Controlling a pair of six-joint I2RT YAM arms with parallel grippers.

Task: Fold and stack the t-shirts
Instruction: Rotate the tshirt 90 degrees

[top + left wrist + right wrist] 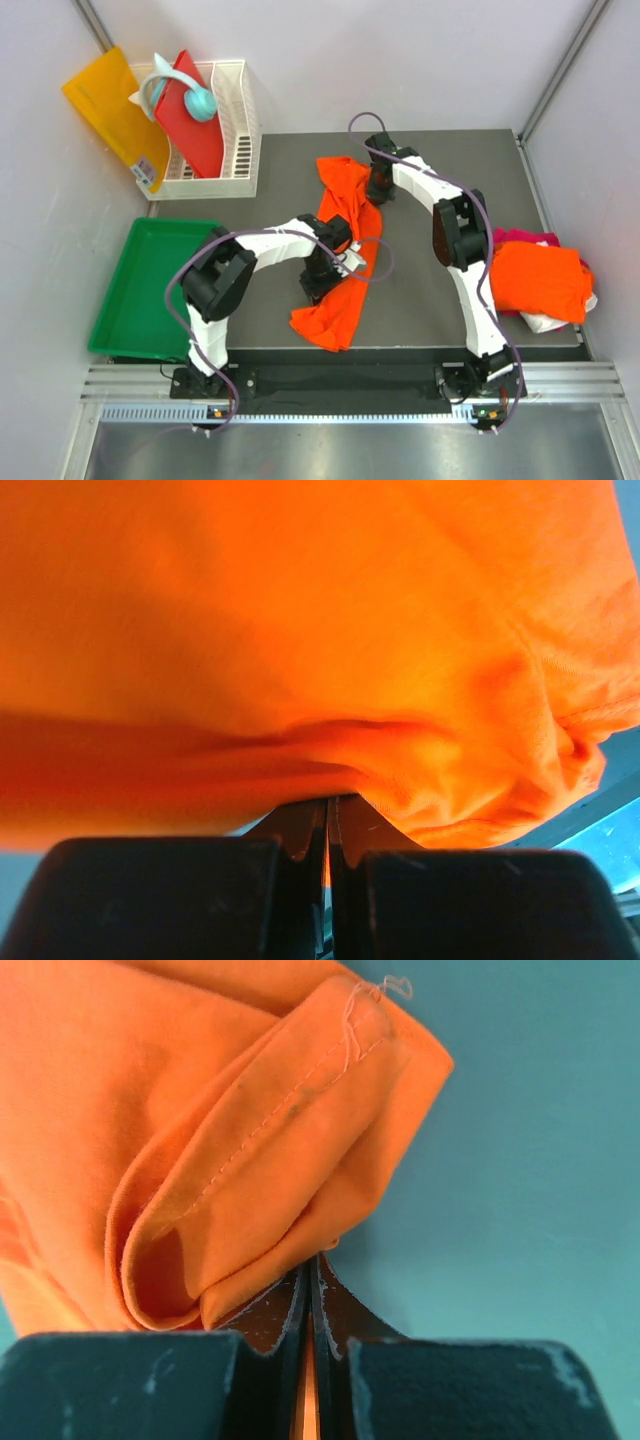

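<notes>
Orange t-shirt [335,312], creased, pinched by left hand [327,815] and right hand [310,1272]

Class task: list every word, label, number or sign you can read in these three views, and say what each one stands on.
No text can be read in any view.
A pale patch, perhaps a sticker, on the yellow sheet: too small to read.
The orange t-shirt: plain, no print or label showing.

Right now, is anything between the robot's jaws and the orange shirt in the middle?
Nothing visible. The left jaws and right jaws are shut on the orange t-shirt, pinching its cloth directly.
</notes>
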